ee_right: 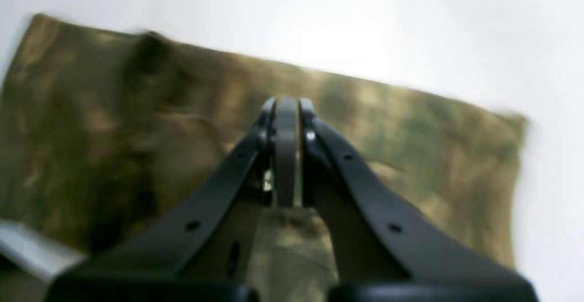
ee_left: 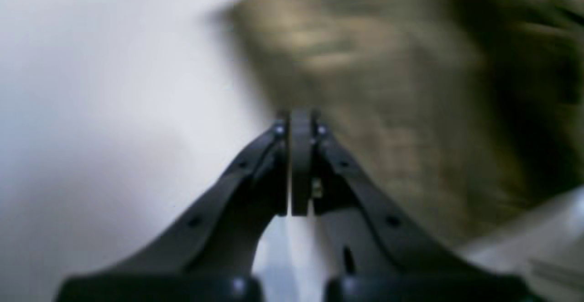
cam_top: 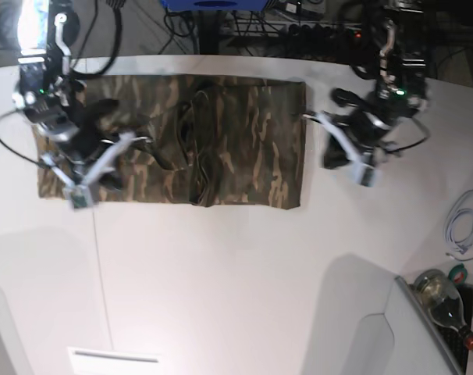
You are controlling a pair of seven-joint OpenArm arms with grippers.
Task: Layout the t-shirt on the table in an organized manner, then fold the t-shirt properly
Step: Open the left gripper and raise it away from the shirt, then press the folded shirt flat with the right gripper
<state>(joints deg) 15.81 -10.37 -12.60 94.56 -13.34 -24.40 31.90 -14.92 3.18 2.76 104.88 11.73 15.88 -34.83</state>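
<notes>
The t-shirt (cam_top: 221, 141), limp and light, will likely sag and crease when lifted; pinch its edges or corners. Left gripper (ee_left: 301, 119): jaws together, empty, cloth just beyond them. Right gripper (ee_right: 286, 106): jaws together, empty, above the cloth.

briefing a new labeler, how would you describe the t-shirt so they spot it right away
Start at the large white table and look to its far half, between the two robot arms. The t-shirt lies there as a wide rectangle, bunched into wrinkles near its middle. Its olive, brown and tan camouflage print sets it apart: it is the only cloth on the white top.
</notes>
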